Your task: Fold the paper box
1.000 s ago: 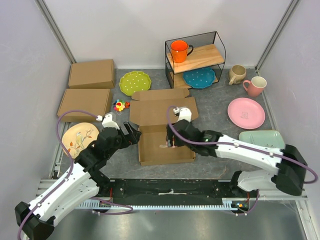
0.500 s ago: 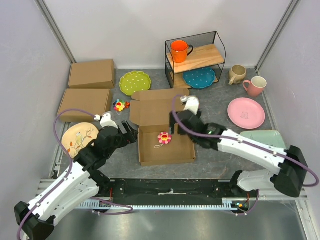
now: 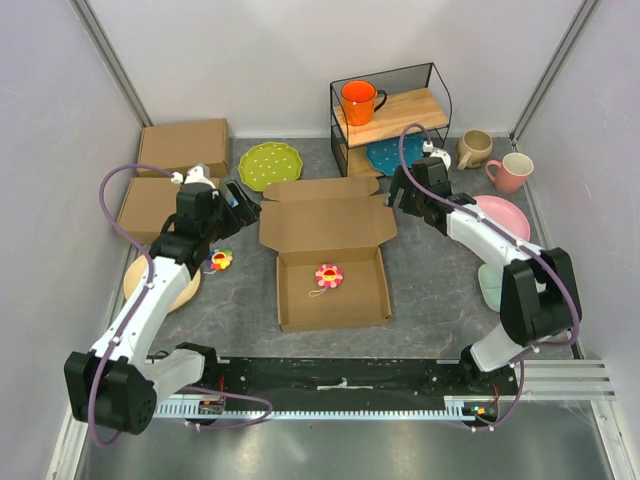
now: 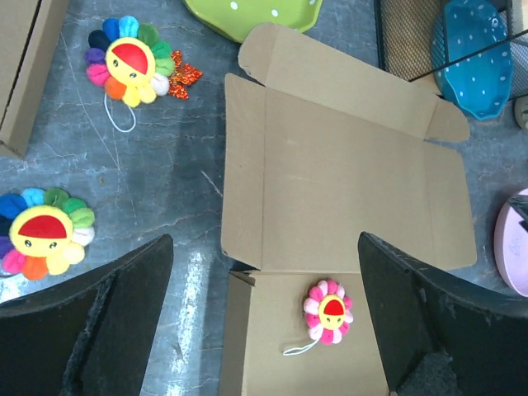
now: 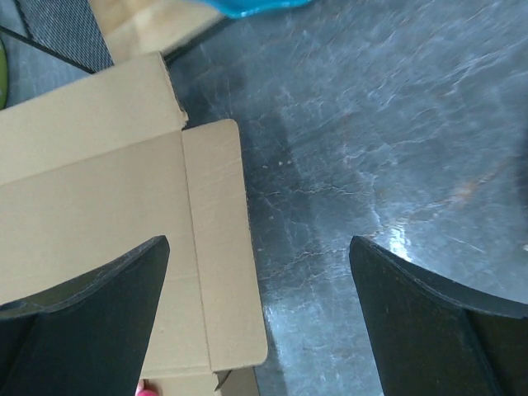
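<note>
The paper box (image 3: 330, 300) lies in the middle of the table as a brown tray with its lid (image 3: 325, 215) folded back flat behind it. A pink flower toy (image 3: 328, 275) lies in the tray (image 4: 322, 355). My left gripper (image 3: 238, 205) hovers open at the lid's left edge; in the left wrist view it (image 4: 264, 247) looks down on the lid (image 4: 346, 190) and the toy (image 4: 328, 311). My right gripper (image 3: 398, 195) hovers open at the lid's right corner, above the lid's side flap (image 5: 214, 247). Neither gripper holds anything.
Two closed cardboard boxes (image 3: 183, 147) sit at the back left, beside a green plate (image 3: 270, 165). A wire shelf (image 3: 390, 115) holds an orange mug and a blue plate. Mugs (image 3: 472, 148) and a pink plate (image 3: 492, 225) are at the right. Rainbow flower toys (image 4: 132, 59) lie left of the box.
My right gripper opened and let go of the pink flower in the tray, then pulled back to the lid's right corner. The left arm swung back and left to the lid's left edge.
</note>
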Controlling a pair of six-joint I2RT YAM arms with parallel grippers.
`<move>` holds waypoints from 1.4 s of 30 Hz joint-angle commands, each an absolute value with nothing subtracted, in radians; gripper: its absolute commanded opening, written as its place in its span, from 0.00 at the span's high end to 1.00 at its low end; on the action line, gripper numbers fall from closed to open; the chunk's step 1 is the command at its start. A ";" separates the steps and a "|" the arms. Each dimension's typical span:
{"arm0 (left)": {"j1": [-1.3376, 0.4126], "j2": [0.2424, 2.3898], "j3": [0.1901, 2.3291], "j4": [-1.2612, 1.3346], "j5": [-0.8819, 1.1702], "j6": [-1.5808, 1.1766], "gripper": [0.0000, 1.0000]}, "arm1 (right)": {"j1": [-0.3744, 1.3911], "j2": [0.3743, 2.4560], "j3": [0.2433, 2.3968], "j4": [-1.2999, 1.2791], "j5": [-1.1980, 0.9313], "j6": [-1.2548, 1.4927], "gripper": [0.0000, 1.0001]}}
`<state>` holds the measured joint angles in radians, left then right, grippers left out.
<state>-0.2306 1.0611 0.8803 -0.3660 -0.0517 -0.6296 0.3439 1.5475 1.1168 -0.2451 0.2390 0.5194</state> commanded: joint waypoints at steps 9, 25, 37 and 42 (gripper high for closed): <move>-0.114 1.117 0.879 -0.278 0.143 -0.564 0.00 | 0.275 1.733 1.130 -0.023 -0.126 0.552 0.02; -0.107 1.066 0.808 -0.255 0.156 -0.572 0.00 | 0.273 1.819 1.125 0.051 -0.215 0.523 0.35; -0.107 1.060 0.788 -0.249 0.149 -0.571 0.00 | 0.275 1.790 1.105 0.081 -0.187 0.491 0.66; -0.107 1.077 0.793 -0.238 0.149 -0.574 0.01 | 0.272 1.714 1.045 0.109 -0.163 0.471 0.78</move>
<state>-0.1123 1.0851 0.7933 -0.2810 0.1375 -0.5926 0.2737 1.8164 1.0874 0.0418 -0.1909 0.4953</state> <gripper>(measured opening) 0.993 0.265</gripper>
